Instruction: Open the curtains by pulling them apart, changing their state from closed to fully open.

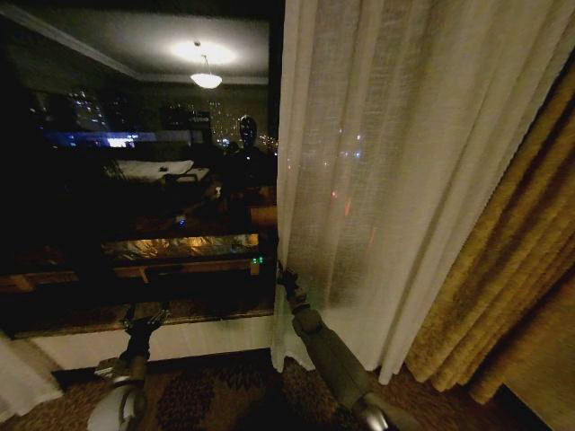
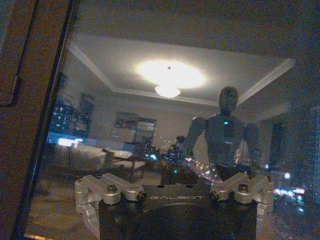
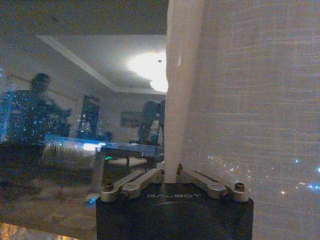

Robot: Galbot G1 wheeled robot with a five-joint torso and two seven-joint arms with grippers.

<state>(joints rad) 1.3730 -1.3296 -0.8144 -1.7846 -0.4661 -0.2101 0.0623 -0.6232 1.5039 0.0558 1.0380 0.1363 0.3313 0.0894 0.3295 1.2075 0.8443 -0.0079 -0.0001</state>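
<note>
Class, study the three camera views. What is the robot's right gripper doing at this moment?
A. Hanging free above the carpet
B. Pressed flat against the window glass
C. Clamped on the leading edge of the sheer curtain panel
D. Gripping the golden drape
C: in the right wrist view the right gripper has its fingers closed on the hem edge of the sheer curtain, and the head view shows it at that edge.

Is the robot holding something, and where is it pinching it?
Yes. The right end effector pinches the sheer curtain by its hemmed inner edge, low down. The left end effector holds nothing.
</note>
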